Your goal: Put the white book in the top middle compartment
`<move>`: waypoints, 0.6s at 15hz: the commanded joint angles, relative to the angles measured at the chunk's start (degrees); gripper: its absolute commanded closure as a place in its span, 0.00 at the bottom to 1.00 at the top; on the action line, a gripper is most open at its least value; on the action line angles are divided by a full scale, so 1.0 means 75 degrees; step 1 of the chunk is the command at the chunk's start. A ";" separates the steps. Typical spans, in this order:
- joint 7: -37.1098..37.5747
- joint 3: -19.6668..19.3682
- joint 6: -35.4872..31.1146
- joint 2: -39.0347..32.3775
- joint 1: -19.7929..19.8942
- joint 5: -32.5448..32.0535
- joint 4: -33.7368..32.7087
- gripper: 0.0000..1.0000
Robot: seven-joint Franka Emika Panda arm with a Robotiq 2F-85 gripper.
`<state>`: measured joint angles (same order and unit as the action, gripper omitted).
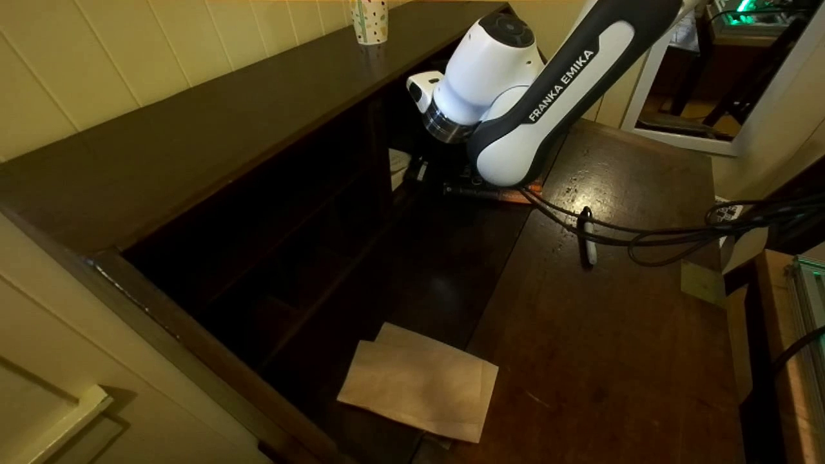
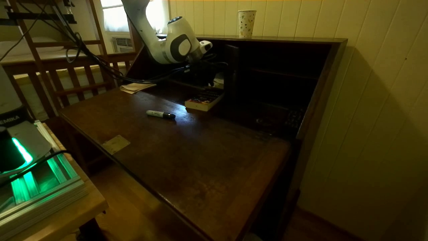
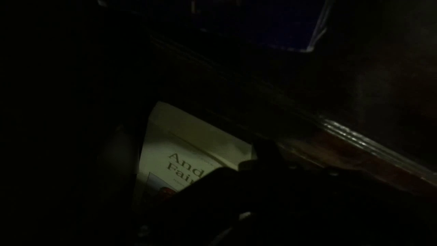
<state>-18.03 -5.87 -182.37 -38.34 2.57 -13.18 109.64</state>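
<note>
One table (image 2: pixel 207 167), one shelf unit (image 1: pixel 193 135) along its back edge. One dark book (image 2: pixel 204 99) there; one white book (image 1: pixel 397 166) inside unit, just beside jaws, touching unclear; jaws together. One cup (image 2: pixel 246 24) on top, one marker (image 2: pixel 160 114).

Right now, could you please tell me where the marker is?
In an exterior view, the marker lies on the desk, left of the picture's centre, with the dark-covered book close by on its right.
</note>
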 commanded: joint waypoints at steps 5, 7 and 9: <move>0.0455 -0.0758 0.0573 0.0897 -0.0867 -0.0217 0.0940 1.00; 0.0282 -0.0180 0.0773 0.1141 -0.0491 -0.0141 0.1133 1.00; 0.0196 0.0338 0.1053 0.1387 -0.0164 -0.0007 0.1334 1.00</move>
<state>-15.99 -8.43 -177.71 -32.48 -2.24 -13.18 115.67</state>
